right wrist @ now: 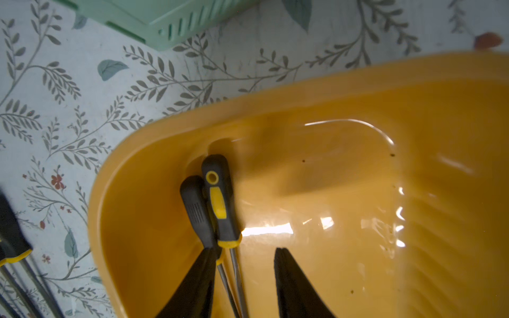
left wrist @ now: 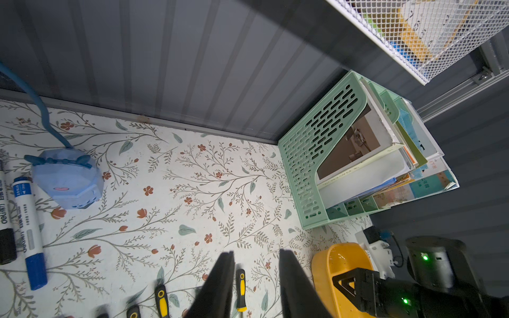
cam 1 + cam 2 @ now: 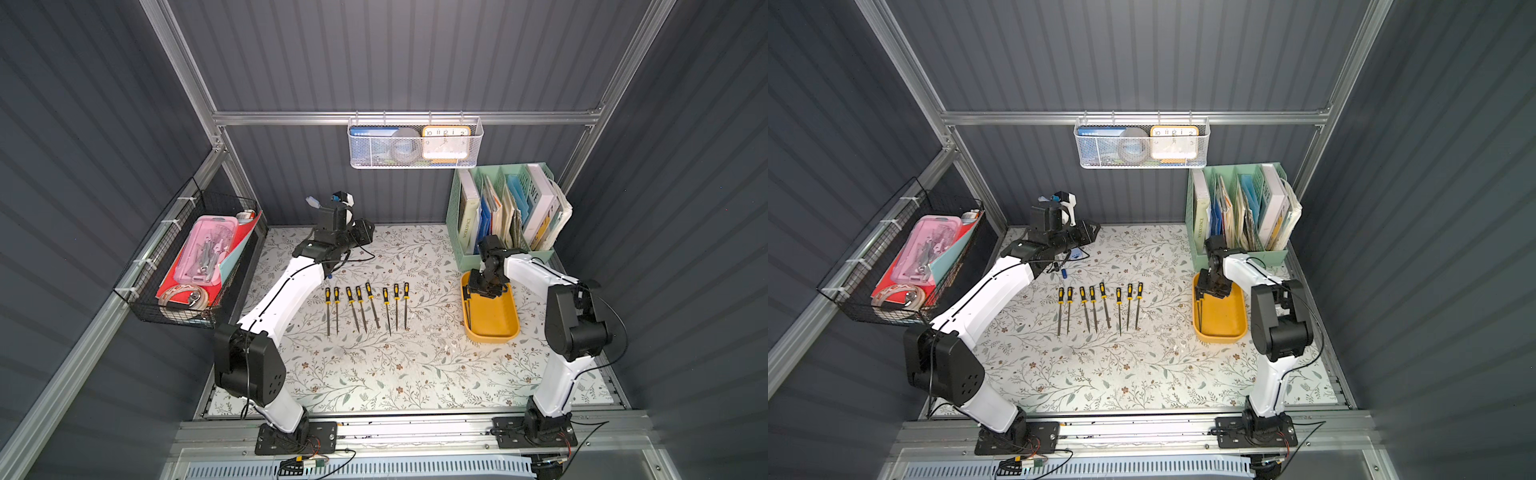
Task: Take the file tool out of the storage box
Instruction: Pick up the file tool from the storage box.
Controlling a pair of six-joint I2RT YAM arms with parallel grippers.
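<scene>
Files (image 1: 217, 201) lie along the left wall of the box (image 1: 330, 85), at the table's right edge; likely light, stiff, slick-shafted, so grip the rubbery handle; right gripper (image 1: 245, 250) open above the shafts, left gripper (image 2: 256, 252) open, empty.

Dark grey corrugated walls (image 3: 395, 50) are closing in the bay on three sides. A white mesh basket (image 3: 361, 153) is hanging from an aluminium rail (image 3: 270, 118) across the back wall. Below the basket, a floral-print tabletop (image 3: 415, 374) is lying flat and catching bright, even light. Below the basket and off to the right in both top views, a mint-green organiser (image 3: 453, 199) is standing against the back wall, holding books upright. Well left of the basket, a black wire basket (image 3: 183, 320) is hanging along the side wall.
</scene>
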